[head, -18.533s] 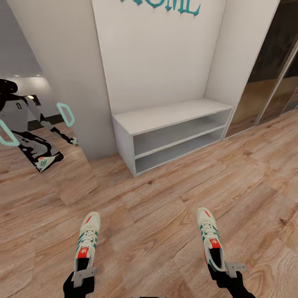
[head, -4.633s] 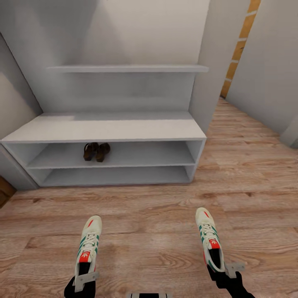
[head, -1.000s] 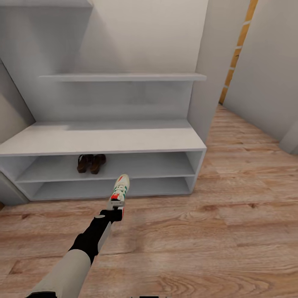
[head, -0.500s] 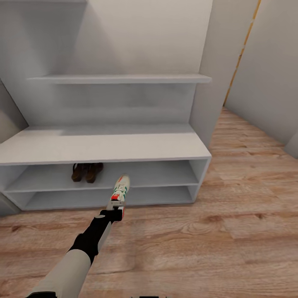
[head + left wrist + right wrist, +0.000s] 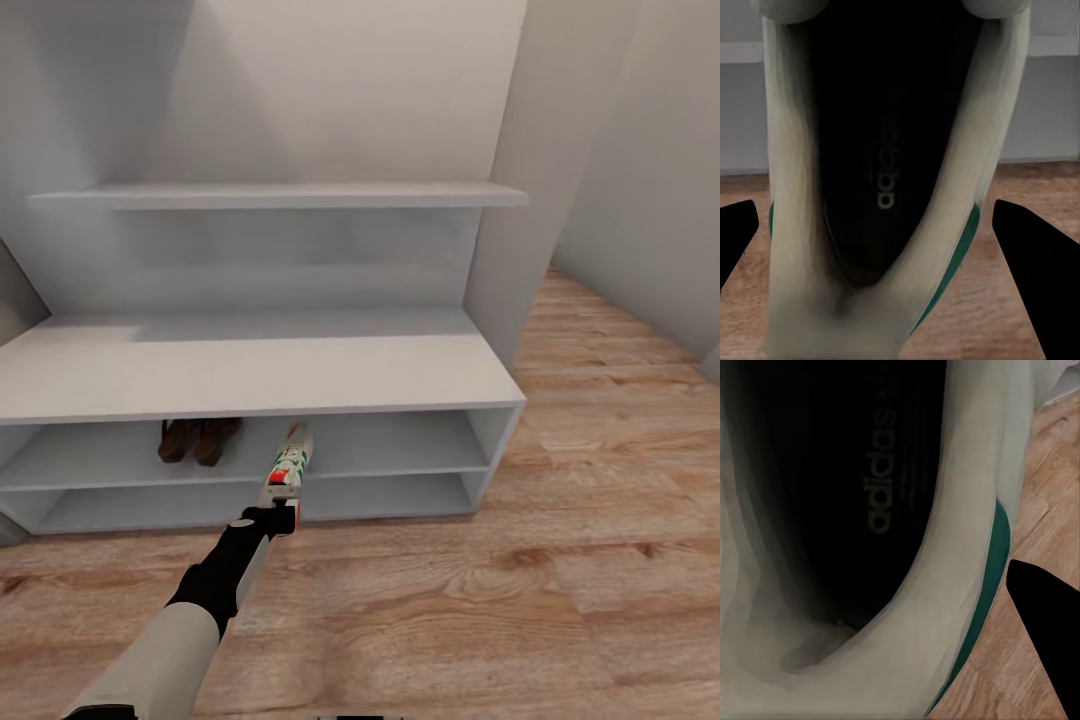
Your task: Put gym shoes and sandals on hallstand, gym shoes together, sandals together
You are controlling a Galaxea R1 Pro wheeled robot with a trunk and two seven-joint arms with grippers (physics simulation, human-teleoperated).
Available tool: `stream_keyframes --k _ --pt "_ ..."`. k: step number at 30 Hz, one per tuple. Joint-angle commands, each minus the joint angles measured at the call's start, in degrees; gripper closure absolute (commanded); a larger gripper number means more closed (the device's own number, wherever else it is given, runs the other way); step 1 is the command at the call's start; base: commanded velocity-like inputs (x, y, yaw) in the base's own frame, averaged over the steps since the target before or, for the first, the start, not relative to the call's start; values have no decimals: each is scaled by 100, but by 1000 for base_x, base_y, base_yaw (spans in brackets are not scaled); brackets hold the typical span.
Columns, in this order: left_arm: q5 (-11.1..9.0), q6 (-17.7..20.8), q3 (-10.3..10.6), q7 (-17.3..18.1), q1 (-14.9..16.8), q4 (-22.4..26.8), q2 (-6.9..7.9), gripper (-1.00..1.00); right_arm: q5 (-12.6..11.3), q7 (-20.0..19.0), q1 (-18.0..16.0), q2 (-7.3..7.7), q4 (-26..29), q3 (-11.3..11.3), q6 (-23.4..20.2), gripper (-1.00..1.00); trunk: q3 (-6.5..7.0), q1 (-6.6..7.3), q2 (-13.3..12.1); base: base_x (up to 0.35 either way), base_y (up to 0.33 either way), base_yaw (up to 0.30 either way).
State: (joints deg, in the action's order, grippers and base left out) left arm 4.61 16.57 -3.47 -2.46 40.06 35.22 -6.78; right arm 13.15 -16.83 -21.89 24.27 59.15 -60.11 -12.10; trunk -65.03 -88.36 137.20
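Left gripper (image 5: 268,517) is clamped on the heel of one gym shoe (image 5: 288,463), arm stretched out low, toe poking just into the upper open shelf of the hallstand (image 5: 250,372). The two sandals (image 5: 190,440) are already sitting side by side on that same shelf, just beside where the sneaker's nose is headed. Right gripper (image 5: 1050,615) looks like it's pinching the second gym shoe (image 5: 870,532) too; its wrist camera stares straight into the sneaker's mouth, with wood floor (image 5: 560,560) beyond.

What I'd worry about: the shoe looks barely past the shelf lip, so letting go here would probably tip it back onto the floor. Push in crooked and the toe could shove the sandals apart. Also needs room left alongside for its twin.
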Motion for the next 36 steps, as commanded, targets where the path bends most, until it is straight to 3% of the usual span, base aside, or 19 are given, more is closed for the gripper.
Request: stream_keyframes --k 1,15,26,36 --pt "48 31 -26 9 2 11 -7 100 51 -47 -8 -2 9 -19 -21 100 -5 -1 2 243 0 0" --pt "48 31 -29 9 2 13 -1 100 53 -48 -8 -2 9 -19 -21 100 -5 -1 2 238 0 0" --pt "48 31 -31 9 2 12 -3 100 54 -47 -8 -2 9 -19 -20 100 -5 -1 2 53 0 0" --pt "48 31 -31 9 2 11 -3 100 53 -48 -8 -2 9 -19 -21 100 -5 -1 2 284 0 0"
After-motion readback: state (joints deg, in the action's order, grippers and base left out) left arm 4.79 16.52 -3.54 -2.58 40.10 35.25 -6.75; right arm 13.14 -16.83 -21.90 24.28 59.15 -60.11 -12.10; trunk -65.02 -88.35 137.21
